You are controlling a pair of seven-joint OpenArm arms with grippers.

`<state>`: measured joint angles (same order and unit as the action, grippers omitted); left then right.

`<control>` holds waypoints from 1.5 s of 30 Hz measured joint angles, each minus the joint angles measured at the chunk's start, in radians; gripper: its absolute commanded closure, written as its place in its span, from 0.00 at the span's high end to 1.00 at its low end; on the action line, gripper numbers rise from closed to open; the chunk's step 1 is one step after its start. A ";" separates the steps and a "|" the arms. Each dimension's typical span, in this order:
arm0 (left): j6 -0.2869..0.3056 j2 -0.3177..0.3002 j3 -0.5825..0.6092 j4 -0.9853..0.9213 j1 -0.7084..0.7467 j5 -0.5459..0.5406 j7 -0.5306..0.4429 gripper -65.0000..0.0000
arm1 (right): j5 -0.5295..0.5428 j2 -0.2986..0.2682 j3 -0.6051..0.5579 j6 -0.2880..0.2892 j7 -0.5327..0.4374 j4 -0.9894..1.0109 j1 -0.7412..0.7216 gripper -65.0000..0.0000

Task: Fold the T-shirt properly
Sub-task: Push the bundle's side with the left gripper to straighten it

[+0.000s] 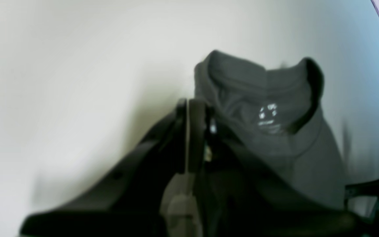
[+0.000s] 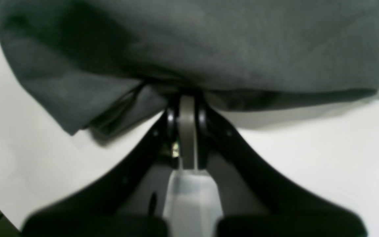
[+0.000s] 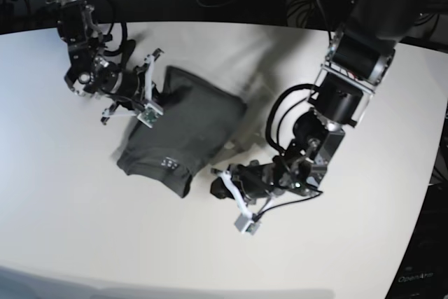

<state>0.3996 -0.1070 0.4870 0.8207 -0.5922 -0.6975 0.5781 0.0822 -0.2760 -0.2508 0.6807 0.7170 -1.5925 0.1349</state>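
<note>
Cloth behaving soft, light and floppy: T-shirt (image 3: 183,131) lying bunched on table (image 3: 63,194), right claw (image 2: 187,102) pinching its edge, left claw (image 3: 222,188) closed empty nearby, doubled hem looking best for gripping.

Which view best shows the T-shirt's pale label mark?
Left wrist: the pale label mark sits inside the T-shirt collar, though blurred. Base shows it as tiny specks; right wrist shows only plain cloth.

Looking down from high over the table (image 3: 63,194); riding close behind each closed gripper; sharing the T-shirt (image 3: 189,120).
</note>
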 measured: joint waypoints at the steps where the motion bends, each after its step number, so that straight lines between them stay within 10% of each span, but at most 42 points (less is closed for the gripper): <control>1: -0.003 -0.013 0.000 0.029 0.003 -0.010 0.026 0.03 | -0.022 0.003 0.000 0.002 -0.006 0.000 -0.001 0.00; 18: 0.002 -0.117 0.001 0.242 0.215 -0.033 0.203 0.03 | -0.109 -0.039 0.136 0.003 0.012 0.005 0.007 0.00; 45: 0.015 -0.043 -0.003 0.259 0.327 -0.071 0.233 0.03 | -0.148 -0.021 0.354 0.007 0.019 -0.097 0.184 0.00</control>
<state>0.4145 -0.1497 0.4839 1.0801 -0.2657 -0.7681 0.8116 -0.0654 -0.2966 0.1036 0.6880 0.7357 -1.6890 0.3191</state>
